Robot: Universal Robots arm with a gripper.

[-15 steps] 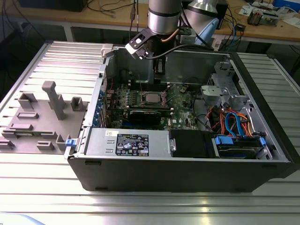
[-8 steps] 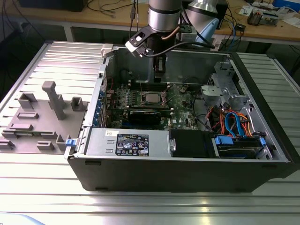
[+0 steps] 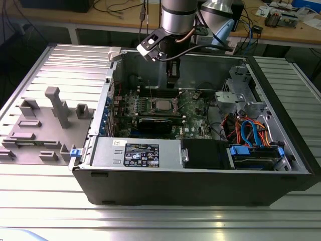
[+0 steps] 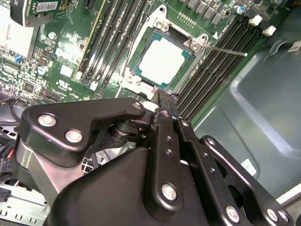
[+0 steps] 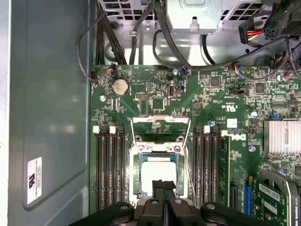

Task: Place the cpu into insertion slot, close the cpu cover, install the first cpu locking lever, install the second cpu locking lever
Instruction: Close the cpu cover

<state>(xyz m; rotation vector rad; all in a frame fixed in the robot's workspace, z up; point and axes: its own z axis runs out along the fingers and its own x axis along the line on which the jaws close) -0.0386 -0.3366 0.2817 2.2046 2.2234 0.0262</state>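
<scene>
My gripper (image 5: 163, 184) is pinched shut with nothing in it, tips hanging right over one edge of the cpu (image 5: 157, 172), can't tell if they touch. The cpu sits flat in the insertion slot (image 5: 137, 181), mid-board on the green motherboard (image 5: 155, 89), with memory slots (image 5: 110, 169) on both sides. The cpu cover (image 5: 160, 119) is flipped open on the slot's side away from my fingertips.

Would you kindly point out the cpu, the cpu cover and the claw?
cpu (image 4: 162, 61), second wrist view, middle of metal top.
cpu cover (image 5: 160, 119), first wrist view, bar of its frame.
claw (image 5: 163, 185), first wrist view, between fingertips.
</scene>
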